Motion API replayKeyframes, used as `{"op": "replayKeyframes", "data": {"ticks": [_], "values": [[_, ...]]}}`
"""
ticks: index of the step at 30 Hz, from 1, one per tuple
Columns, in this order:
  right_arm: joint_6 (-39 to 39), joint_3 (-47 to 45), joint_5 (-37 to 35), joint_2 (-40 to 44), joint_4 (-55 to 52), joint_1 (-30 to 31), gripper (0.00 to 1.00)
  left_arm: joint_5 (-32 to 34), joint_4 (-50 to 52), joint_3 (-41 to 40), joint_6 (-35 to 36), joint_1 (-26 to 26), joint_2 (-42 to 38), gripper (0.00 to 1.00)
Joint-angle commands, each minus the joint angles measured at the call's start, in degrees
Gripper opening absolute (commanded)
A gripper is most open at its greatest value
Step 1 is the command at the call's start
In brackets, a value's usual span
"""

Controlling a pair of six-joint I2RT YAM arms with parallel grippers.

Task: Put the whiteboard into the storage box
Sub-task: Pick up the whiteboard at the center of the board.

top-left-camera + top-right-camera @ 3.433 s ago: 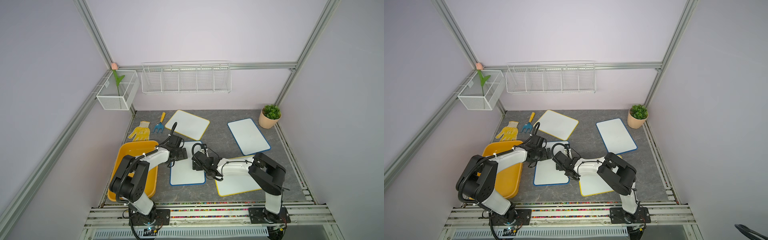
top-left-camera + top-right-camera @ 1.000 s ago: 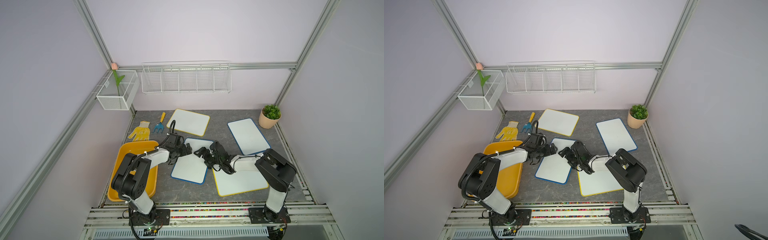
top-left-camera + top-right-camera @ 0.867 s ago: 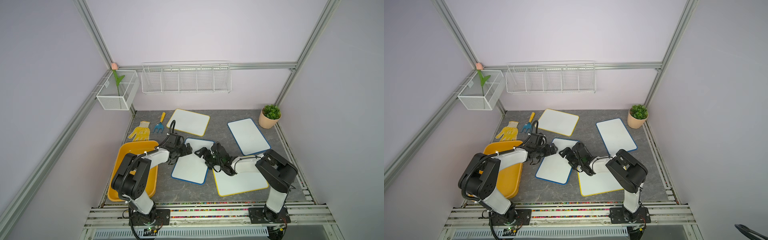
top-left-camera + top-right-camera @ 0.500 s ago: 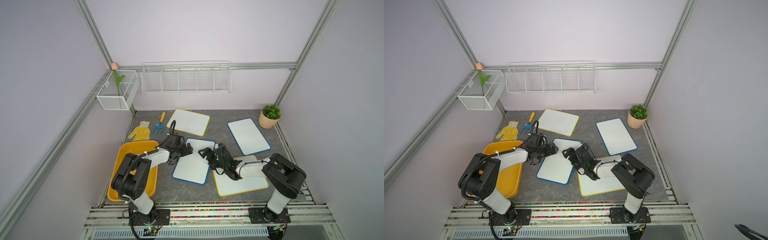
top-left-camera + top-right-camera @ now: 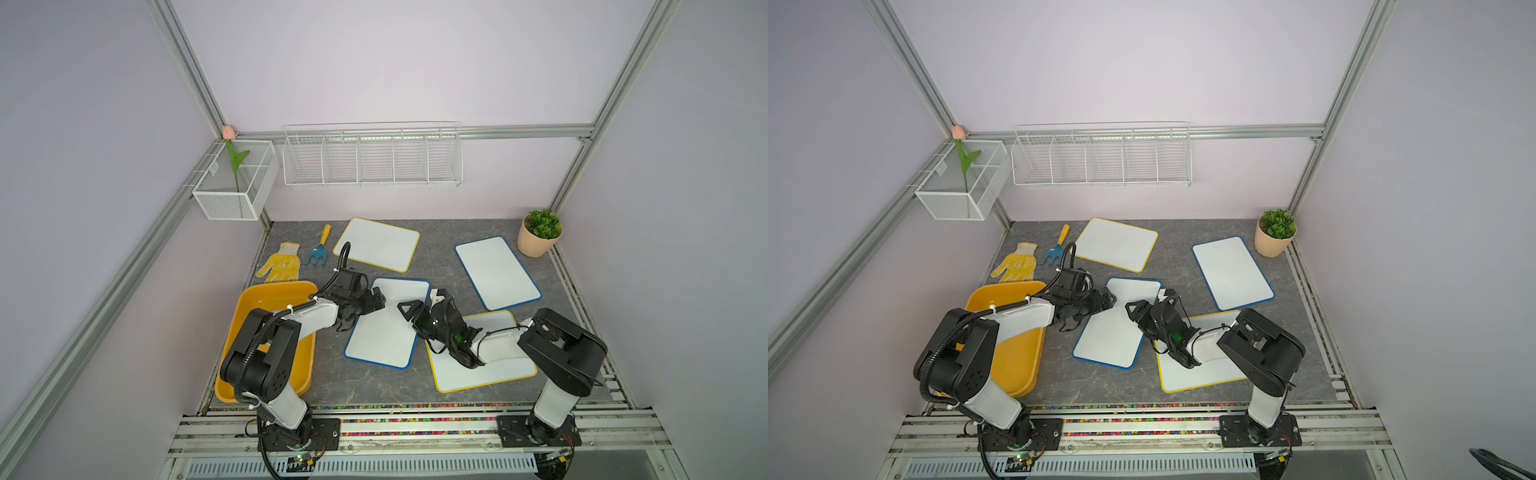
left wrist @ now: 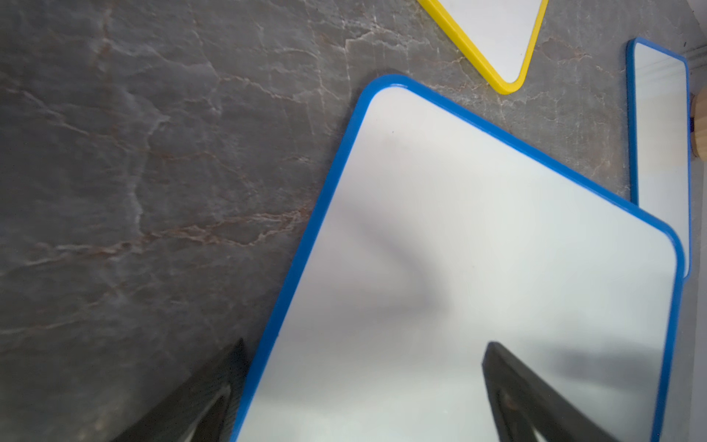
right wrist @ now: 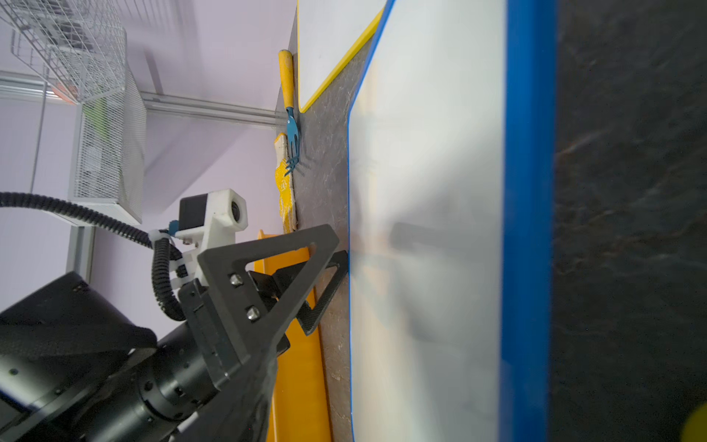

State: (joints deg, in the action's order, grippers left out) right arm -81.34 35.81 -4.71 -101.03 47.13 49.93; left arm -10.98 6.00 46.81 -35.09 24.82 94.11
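Though near storage box (image 5: 266,291), whiteboard (image 5: 384,332) outside.

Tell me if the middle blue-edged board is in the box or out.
Out: the board lies on the table beside the box, clear of its rim.

Blue-edged whiteboard (image 5: 384,328) more askew now.

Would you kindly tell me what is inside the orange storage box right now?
The visible part of the storage box shows only bare orange floor, with nothing lying in it. The left arm reaches across the box, so the floor beneath the arm cannot be seen.
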Motion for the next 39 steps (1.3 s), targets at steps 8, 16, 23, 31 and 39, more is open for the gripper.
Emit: {"op": "replayKeyframes", "data": {"ticks": [8, 16, 23, 31, 39], "values": [[0.3, -0.8, -2.4, 1.6, 2.8, 1.1, 0.30, -0.8, 9.4, -1.8, -2.2, 0.8, 0.8, 0.97], [2.3, 0.0, -2.9, 4.2, -2.1, 1.1, 0.20, 1.1, 11.8, 0.3, -2.4, 1.0, -0.5, 0.97], [5.0, 0.4, -4.1, 7.3, -6.1, 1.1, 0.15, 5.1, 17.3, 4.3, -1.4, 2.6, -3.4, 0.96], [9.5, 1.3, -5.9, 13.6, -13.1, 1.1, 0.07, 15.1, 28.9, 11.4, 0.7, 5.3, -12.3, 0.96], [15.2, 2.6, -6.6, 21.9, -21.5, 1.2, 0.07, 25.8, 37.3, 9.9, -0.4, 5.4, -20.5, 0.97]]}}
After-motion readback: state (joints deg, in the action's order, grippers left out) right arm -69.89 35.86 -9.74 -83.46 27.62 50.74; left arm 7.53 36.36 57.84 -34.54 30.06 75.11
